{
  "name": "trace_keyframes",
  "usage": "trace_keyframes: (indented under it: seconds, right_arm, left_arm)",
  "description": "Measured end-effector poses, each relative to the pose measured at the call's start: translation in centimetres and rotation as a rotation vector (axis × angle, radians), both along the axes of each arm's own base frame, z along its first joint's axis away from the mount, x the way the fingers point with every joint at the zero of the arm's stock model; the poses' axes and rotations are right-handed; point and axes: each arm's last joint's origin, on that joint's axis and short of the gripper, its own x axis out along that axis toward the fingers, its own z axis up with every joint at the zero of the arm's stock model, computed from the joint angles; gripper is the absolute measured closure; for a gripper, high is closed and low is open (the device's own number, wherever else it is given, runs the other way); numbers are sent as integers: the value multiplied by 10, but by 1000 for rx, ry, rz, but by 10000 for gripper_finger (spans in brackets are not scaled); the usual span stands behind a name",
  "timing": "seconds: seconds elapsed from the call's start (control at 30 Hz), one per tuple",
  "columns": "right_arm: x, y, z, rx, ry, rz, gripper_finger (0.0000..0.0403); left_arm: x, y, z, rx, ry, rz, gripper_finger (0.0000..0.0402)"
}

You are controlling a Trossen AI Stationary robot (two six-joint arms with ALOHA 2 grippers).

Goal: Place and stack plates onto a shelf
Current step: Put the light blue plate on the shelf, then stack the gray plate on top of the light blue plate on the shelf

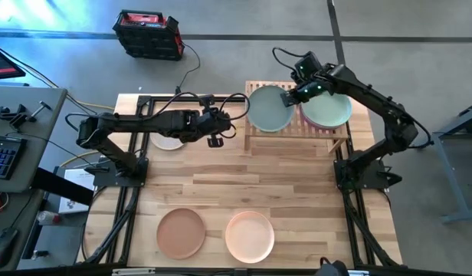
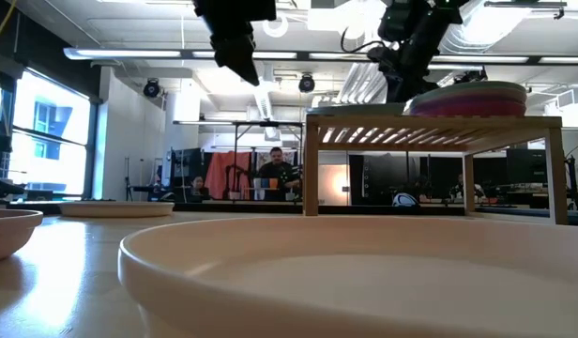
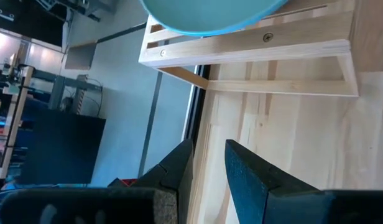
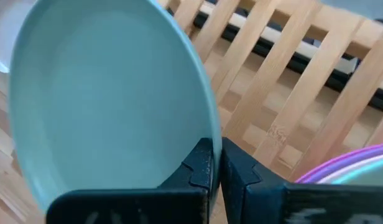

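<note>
holding the sage plate by its rim, my right gripper is pinched tight on the edge, with the plate hanging over the bare half of the shelf, the half away from the stack. in my right wrist view the slats pass right under the plate, but i cannot tell whether it touches them or floats just above.

beside my right gripper, on the other half of the shelf, a stack of plates sits done: green on top, with pink and purple rims showing beneath in the low view. how many are in it i cannot count.

my left gripper hangs over the table just off the shelf's near end, its fingers a narrow gap apart with nothing between them.

still off the shelf: a pale plate half hidden under my left arm, and a tan plate and a cream plate side by side, well apart from both grippers at the near edge of the table.

so i judge the job roughly half done: one stack built, a second starting with the sage plate, and at least three plates left to fetch.
</note>
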Motion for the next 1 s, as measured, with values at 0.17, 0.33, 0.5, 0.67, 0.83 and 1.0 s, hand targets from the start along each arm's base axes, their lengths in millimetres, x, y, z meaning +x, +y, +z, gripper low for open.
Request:
trace_keyframes:
  seconds: [0.17,0.33,0.5,0.67,0.83,1.0]
  right_arm:
    - [4,-4,-6,7,19,-13,403]
    - [3,-5,-6,-7,32,-27,403]
    - [4,-5,-5,-19,29,-17,403]
    - [4,-5,-5,-21,29,-15,403]
    - [4,-6,-5,-28,25,-12,396]
    - [5,-6,-4,-37,17,-16,357]
  left_arm:
    - [0,2,0,0,0,5,319]
    - [0,2,0,0,0,5,319]
    - [0,2,0,0,0,5,319]
    - [0,2,0,0,0,5,319]
    - [0,2,0,0,0,5,319]
    - [0,2,0,0,0,5,319]
